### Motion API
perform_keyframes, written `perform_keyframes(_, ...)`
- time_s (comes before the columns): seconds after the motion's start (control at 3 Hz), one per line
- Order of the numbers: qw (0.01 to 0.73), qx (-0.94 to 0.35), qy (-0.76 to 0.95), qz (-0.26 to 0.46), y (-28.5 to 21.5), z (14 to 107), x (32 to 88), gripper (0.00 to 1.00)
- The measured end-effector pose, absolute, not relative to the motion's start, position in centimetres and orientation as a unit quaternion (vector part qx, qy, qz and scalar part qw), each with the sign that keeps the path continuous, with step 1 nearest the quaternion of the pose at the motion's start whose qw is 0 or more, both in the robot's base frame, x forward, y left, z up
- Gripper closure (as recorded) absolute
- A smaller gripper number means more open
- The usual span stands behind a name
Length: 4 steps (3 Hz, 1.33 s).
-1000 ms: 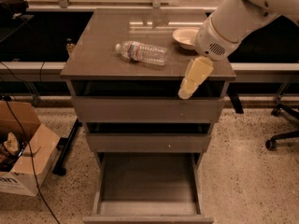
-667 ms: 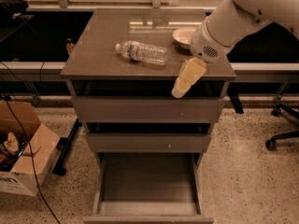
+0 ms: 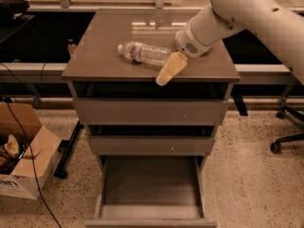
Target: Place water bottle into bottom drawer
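Observation:
The water bottle [image 3: 145,52] lies on its side on the grey-brown cabinet's top [image 3: 102,56], cap to the left. My gripper [image 3: 164,79] hangs cream-coloured from the white arm [image 3: 223,18], just right of the bottle's base and near the top's front edge, close to the bottle but not holding it. The bottom drawer [image 3: 151,184] is pulled open below, and its flat grey floor is bare. The two drawers above it stand slightly ajar.
An open cardboard box [image 3: 21,151] with things in it sits on the floor at the left, with black cables beside it. A chair base [image 3: 285,139] stands at the right. A counter runs behind the cabinet.
My gripper has moved left across the cabinet top, toward the bottle. The arm now covers the cream bowl that showed at the back right. The bottle has not moved.

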<state>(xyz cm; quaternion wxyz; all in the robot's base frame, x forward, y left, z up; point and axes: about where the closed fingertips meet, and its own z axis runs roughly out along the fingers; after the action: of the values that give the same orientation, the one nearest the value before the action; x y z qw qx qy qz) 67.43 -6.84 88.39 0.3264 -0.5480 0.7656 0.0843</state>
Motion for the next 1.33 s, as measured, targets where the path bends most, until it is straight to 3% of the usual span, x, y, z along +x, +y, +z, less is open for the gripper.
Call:
perform_keyframes(0.67,0.361,-0.534,0.753,0.135,-5.2,86.4,73.5,0.00)
perform_keyframes(1.0,0.369,-0.526,0.747,0.172,-3.9,85.0,76.4,0.07)
perform_keyframes(1.33,0.372,-0.525,0.743,0.183,-3.4,84.7,77.2,0.31)
